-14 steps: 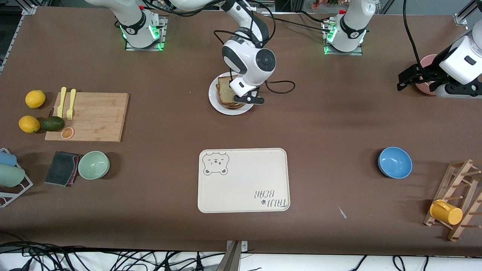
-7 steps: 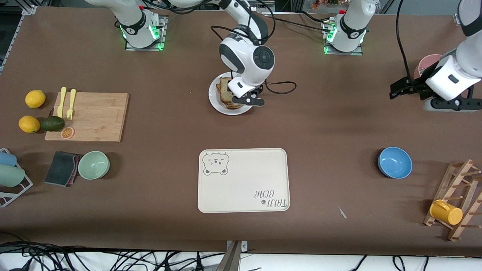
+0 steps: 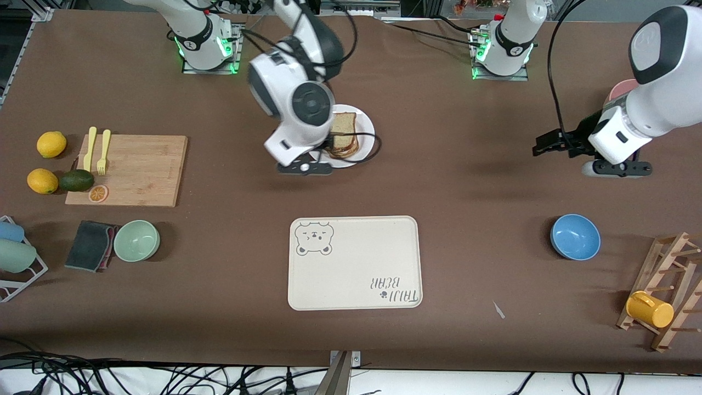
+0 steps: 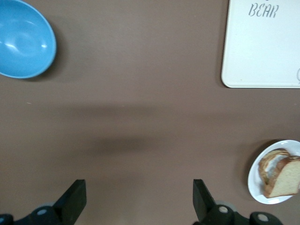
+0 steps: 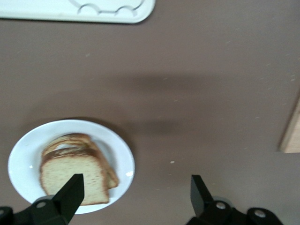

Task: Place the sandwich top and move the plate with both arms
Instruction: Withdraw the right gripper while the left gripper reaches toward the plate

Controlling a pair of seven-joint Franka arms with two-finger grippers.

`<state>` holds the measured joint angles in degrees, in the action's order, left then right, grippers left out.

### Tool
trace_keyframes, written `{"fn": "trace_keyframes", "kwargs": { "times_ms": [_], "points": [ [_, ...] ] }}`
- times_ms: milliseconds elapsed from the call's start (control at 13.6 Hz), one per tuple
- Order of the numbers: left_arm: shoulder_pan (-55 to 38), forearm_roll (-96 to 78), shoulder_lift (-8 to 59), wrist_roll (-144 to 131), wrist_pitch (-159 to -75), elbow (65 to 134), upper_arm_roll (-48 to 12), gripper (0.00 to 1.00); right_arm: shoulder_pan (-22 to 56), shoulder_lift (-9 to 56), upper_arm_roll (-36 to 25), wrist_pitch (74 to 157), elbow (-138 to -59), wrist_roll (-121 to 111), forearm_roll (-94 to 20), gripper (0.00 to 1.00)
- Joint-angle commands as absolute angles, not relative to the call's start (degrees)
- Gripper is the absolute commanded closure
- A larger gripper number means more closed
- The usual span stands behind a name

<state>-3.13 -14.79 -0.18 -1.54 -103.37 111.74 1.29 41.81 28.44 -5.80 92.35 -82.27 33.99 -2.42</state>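
The plain sandwich top (image 3: 344, 123) lies on the stacked slices on the white plate (image 3: 366, 123), near the robots' bases mid-table. My right gripper (image 3: 311, 163) hovers open and empty beside the plate, toward the right arm's end. In the right wrist view one fingertip (image 5: 71, 190) is over the slice (image 5: 70, 176) and plate (image 5: 119, 154), and the gripper's middle (image 5: 136, 197) is over bare table. My left gripper (image 3: 544, 146) is open and empty over bare table toward the left arm's end. The left wrist view (image 4: 138, 201) shows the plate (image 4: 255, 180) far off.
A cream bear tray (image 3: 354, 263) lies nearer the camera than the plate. A blue bowl (image 3: 575, 237) and a wooden rack with a yellow cup (image 3: 650, 309) are toward the left arm's end. A cutting board (image 3: 131, 170) and green bowl (image 3: 136, 240) are toward the right arm's end.
My right gripper has moved off the sandwich toward the right arm's end, uncovering the top slice. My left gripper has moved in toward the middle of the table.
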Motion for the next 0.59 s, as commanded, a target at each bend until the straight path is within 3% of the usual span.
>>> {"fn": "trace_keyframes", "kwargs": {
  "times_ms": [0,514],
  "points": [
    [-3.25,-23.34,0.87,-0.09,-104.94,114.08,1.05,0.0,39.12,25.5,-9.38,89.57,-82.88,24.92,-3.6,0.0],
    [-3.6,-48.83,7.12,13.42,-112.39,120.74,-3.33,0.0,35.68,19.7,-29.34,84.38,-82.88,-0.67,-9.76,0.0]
  ]
}}
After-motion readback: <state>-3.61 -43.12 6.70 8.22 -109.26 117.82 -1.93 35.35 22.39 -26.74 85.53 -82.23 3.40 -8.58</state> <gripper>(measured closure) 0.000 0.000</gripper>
